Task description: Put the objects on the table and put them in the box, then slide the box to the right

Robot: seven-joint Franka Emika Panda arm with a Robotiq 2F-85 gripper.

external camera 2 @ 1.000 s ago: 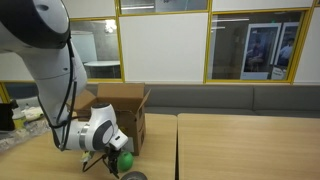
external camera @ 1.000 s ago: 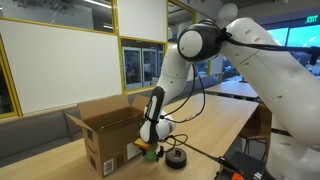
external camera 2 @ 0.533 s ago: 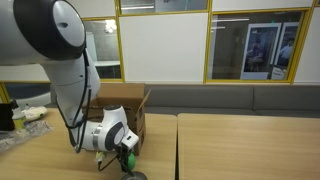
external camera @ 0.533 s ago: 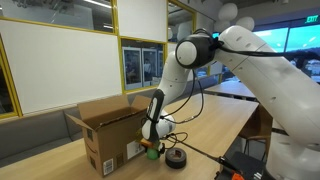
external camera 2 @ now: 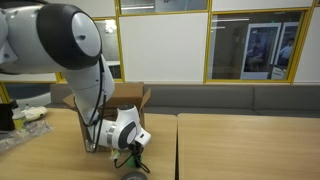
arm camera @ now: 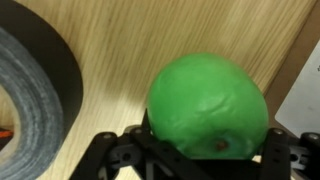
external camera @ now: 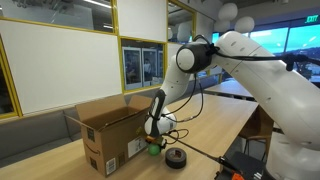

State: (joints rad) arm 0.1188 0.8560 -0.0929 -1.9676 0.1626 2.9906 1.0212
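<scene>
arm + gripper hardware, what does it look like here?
Arm: glossy white rounded links, dark grey joint cap, thin black cable running along it. Gripper: black, mounted on a white wrist, with matte black fingers. No markings legible.

Wrist view: black tape roll [arm camera: 35, 90] cut off by left edge. Box [arm camera: 308, 95] is only a blurred sliver at right edge. Fingers [arm camera: 105, 155] cropped by bottom edge; they are closed on green ball [arm camera: 208, 105]. In an exterior view, box [external camera 2: 130, 95] largely hidden behind arm [external camera 2: 75, 40].
</scene>
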